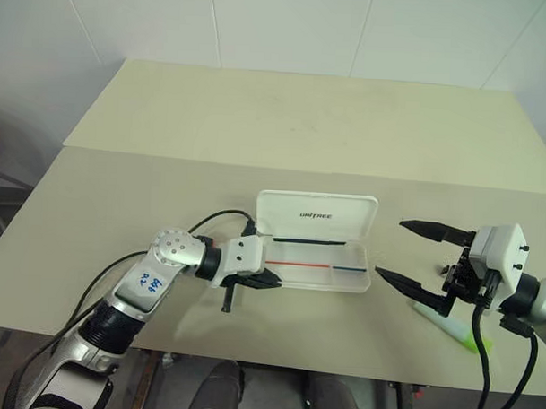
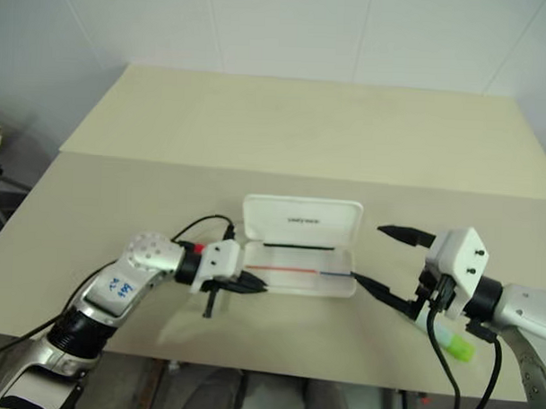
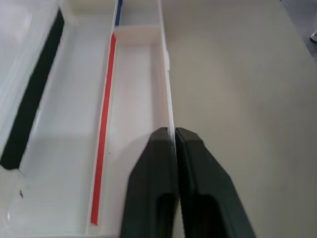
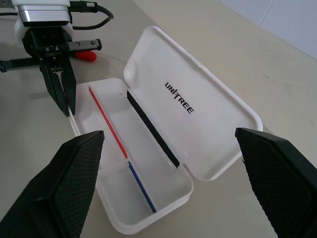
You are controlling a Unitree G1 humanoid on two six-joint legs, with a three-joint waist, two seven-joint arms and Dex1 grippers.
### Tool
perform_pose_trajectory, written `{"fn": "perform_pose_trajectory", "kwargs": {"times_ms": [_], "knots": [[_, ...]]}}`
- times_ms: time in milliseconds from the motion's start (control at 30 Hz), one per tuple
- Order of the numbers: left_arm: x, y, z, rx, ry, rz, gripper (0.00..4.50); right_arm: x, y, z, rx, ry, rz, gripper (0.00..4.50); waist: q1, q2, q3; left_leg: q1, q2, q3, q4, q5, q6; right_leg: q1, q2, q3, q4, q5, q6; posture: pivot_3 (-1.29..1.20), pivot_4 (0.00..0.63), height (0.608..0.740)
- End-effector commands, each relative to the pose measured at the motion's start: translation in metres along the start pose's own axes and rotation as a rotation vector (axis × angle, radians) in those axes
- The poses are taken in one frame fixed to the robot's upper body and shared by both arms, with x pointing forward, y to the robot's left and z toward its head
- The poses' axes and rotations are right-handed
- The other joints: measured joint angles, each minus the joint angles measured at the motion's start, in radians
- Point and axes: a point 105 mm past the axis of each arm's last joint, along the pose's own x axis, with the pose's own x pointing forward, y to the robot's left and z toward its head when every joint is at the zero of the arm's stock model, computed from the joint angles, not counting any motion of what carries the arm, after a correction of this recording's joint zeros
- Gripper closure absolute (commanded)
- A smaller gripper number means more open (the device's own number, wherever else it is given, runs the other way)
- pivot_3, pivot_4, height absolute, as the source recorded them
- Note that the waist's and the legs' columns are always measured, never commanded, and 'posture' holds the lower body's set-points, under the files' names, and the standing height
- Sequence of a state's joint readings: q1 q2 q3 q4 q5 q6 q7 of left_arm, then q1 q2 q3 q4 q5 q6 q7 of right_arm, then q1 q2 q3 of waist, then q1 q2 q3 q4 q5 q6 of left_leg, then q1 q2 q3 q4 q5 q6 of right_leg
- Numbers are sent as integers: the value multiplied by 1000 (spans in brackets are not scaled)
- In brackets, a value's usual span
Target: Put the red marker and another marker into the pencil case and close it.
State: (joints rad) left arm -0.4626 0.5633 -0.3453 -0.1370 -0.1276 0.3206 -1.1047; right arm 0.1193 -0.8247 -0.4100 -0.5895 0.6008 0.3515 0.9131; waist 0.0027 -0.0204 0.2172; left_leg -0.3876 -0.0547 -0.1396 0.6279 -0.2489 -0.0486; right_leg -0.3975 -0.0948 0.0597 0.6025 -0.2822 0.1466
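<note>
While the left gripper (image 4: 63, 101) pinches the pencil case (image 1: 318, 260) front wall – fingers nearly together – the right gripper (image 1: 421, 258) gapes wide, holding nothing; the case lies open, unfilled.

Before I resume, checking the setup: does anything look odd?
The left tool straddles the open pencil case at its thin front wall, seemingly pinching it. The green highlighter lies close to the table's front edge.

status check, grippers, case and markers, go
Left gripper pinched on front wall of open pencil case. Right gripper wide open, empty. Case empty; red marker under left hand, green highlighter beneath right gripper. Nothing blocking.
</note>
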Motion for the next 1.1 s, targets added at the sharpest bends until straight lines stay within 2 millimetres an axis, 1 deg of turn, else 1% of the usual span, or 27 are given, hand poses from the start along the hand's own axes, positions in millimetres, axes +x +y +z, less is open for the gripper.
{"fn": "perform_pose_trajectory", "kwargs": {"times_ms": [33,100,167,233,367,500,567,600,633,667,733,767,800,867,933,1000,1100], "knots": [[0,3,7,15,-4,16,3204,1,0,12,-35,-35,-7,0,0,0,0,0,0,0,0,0,0,0,0,0,0,0,0,0,150,740],[-1,3,12,22,-16,25,2459,3,0,12,-34,-41,-6,0,-3,0,0,0,0,0,0,0,0,0,0,0,0,0,0,0,150,740],[-3,4,20,10,-43,31,1847,5,0,12,-32,-47,-4,0,-3,0,0,0,0,0,0,0,0,0,0,0,0,0,0,0,150,740],[-7,3,26,-1,-61,31,1847,6,-1,11,-31,-52,1,0,-2,0,0,0,0,0,0,0,0,0,0,0,0,0,1,0,150,740],[-21,-3,41,-19,-103,21,1847,12,-1,9,-18,-66,20,0,-4,0,0,0,0,0,0,0,0,0,0,0,0,0,0,0,150,740],[-43,-17,45,-40,-124,12,1847,19,2,7,-4,-85,50,0,-7,0,0,1,1,0,-1,0,0,0,1,0,0,0,0,0,150,740],[-56,-22,45,-67,-146,49,1847,23,3,9,-3,-100,62,0,-8,0,0,1,1,0,-2,0,0,0,1,0,0,0,0,0,150,740],[-63,-25,44,-83,-156,67,1494,24,3,10,-4,-110,67,0,-8,0,0,1,1,0,-2,0,0,0,1,0,0,0,0,0,150,740],[-70,-28,43,-89,-164,83,1267,26,3,11,-3,-119,72,0,-7,0,0,1,2,0,-2,0,0,-1,1,0,0,0,0,0,150,740],[-76,-30,40,-100,-158,112,944,28,3,12,-3,-126,81,0,-5,0,0,1,2,0,-2,0,0,-1,1,0,0,0,-1,0,150,740],[-98,-28,27,-124,-148,248,257,33,5,16,-3,-147,111,0,-5,0,0,1,2,0,-2,0,0,-1,1,0,-1,-3,-5,0,150,740],[-108,-27,23,-100,-162,315,22,36,7,18,-6,-157,128,0,-8,0,0,1,2,0,-2,0,0,0,0,0,-1,-3,-5,0,150,740],[-123,-20,17,-77,-173,432,22,39,9,21,-9,-168,148,0,-7,0,0,1,3,1,-2,0,0,0,1,0,-2,-3,-7,0,150,740],[-153,-13,-7,-70,-136,634,22,45,11,25,-14,-190,181,0,-4,0,0,1,3,0,-2,0,0,0,1,0,-2,-4,-9,0,150,740],[-169,-13,-22,-90,-103,746,22,49,12,29,-19,-202,209,0,-3,0,0,1,3,1,-2,0,0,0,1,0,-5,-4,-12,0,150,740],[-176,-17,-30,-115,-99,787,22,52,13,31,-23,-209,227,0,-2,0,0,0,3,1,-2,0,0,0,1,0,-6,-5,-15,0,150,740],[-177,-25,-43,-171,-92,791,22,56,12,35,-33,-219,246,0,1,-1,-1,-1,3,1,-3,0,0,1,-1,0,-10,-4,-13,0,150,740]]}}
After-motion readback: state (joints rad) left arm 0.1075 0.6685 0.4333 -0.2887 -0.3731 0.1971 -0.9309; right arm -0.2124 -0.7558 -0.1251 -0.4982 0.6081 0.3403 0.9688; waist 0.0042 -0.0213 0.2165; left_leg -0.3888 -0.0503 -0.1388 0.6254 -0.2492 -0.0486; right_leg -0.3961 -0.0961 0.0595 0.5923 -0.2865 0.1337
